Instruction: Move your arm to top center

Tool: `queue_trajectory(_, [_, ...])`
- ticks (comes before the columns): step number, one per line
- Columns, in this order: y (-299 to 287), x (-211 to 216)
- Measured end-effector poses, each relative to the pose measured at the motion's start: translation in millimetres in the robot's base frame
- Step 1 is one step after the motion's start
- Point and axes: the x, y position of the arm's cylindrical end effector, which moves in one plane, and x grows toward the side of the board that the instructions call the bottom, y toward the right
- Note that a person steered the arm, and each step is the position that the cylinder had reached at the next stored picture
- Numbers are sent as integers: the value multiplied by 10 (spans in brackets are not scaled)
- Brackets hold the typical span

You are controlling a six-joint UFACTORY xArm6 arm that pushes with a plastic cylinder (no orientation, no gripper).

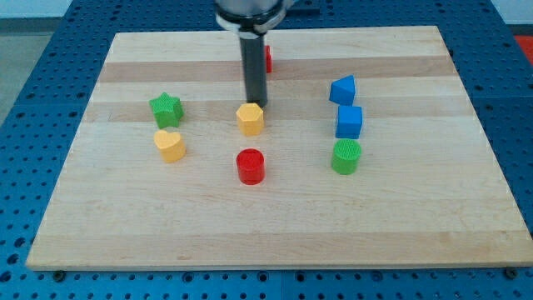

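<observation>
My tip (254, 103) is at the middle of the wooden board (275, 233), just above and touching or nearly touching the top of a yellow hexagonal block (250, 120). The dark rod rises from there to the view's top centre. A red block (268, 58) is mostly hidden behind the rod near the top centre. A red cylinder (250, 166) stands below the yellow hexagon.
On the left are a green star block (166, 109) and a yellow heart-like block (170, 145). On the right are a blue wedge-like block (342, 89), a blue cube (349, 122) and a green cylinder (346, 156). A blue perforated table surrounds the board.
</observation>
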Motion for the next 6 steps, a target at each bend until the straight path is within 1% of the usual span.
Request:
queue_trajectory(1, [309,-221])
queue_trajectory(2, [540,-593])
queue_trajectory(3, [638,-1050])
queue_trajectory(4, [641,-1336])
queue_trajectory(5, [532,-1462])
queue_trajectory(6, [220,-1465])
